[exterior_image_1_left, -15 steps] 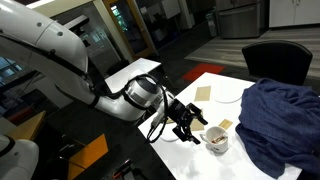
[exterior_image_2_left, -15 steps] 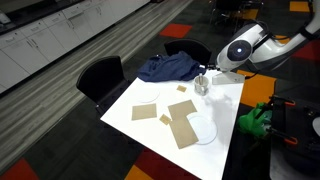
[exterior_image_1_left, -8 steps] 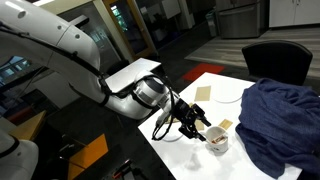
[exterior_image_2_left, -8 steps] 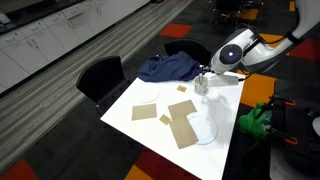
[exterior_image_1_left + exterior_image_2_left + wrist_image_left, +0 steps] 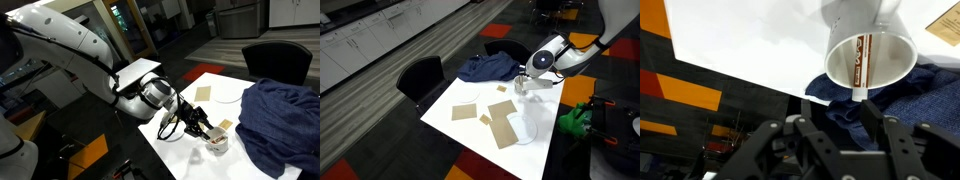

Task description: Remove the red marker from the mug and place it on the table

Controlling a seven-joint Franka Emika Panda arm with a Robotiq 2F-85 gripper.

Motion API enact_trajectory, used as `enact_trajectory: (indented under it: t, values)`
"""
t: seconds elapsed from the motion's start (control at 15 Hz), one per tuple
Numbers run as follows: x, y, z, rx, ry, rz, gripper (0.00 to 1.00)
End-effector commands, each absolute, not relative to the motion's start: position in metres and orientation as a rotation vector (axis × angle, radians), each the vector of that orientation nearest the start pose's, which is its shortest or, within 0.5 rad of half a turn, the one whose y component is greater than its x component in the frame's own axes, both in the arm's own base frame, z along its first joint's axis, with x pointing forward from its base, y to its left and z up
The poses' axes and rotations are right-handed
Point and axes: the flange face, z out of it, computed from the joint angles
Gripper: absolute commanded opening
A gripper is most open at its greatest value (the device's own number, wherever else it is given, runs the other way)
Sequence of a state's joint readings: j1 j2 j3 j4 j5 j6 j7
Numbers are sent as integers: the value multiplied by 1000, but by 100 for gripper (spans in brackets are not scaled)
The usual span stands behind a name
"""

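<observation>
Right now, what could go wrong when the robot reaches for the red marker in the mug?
1. The mug is small and stands near the table edge; a bump from the open hand might tip it or push it off.
2. The red marker is slim and leans inside the mug, so the hand may slip off it.
3. The blue cloth beside the mug could snag the hand.

I see the marker [image 5: 862,62] inside the mug [image 5: 887,58]; the mug sits on the desk [image 5: 750,50] beside the cloth [image 5: 285,120], my hand [image 5: 840,118] facing its opening.
</observation>
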State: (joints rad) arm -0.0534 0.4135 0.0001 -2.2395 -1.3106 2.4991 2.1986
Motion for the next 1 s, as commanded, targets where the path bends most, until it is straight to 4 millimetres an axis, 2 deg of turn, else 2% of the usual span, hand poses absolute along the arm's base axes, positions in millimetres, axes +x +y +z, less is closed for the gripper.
enact_trajectory:
  t: [0.0, 0.13, 0.2, 0.27, 0.53, 0.93]
  values:
    - [529, -15, 155, -2888, 1826, -931, 48]
    - [529, -14, 148, -2890, 1829, -923, 42]
    - [530, -14, 145, -2889, 1832, -925, 44]
    - [531, -14, 143, -2890, 1833, -921, 41]
    - [536, -17, 134, -2888, 1835, -928, 45]
    - [546, -22, 120, -2860, 1844, -959, 44]
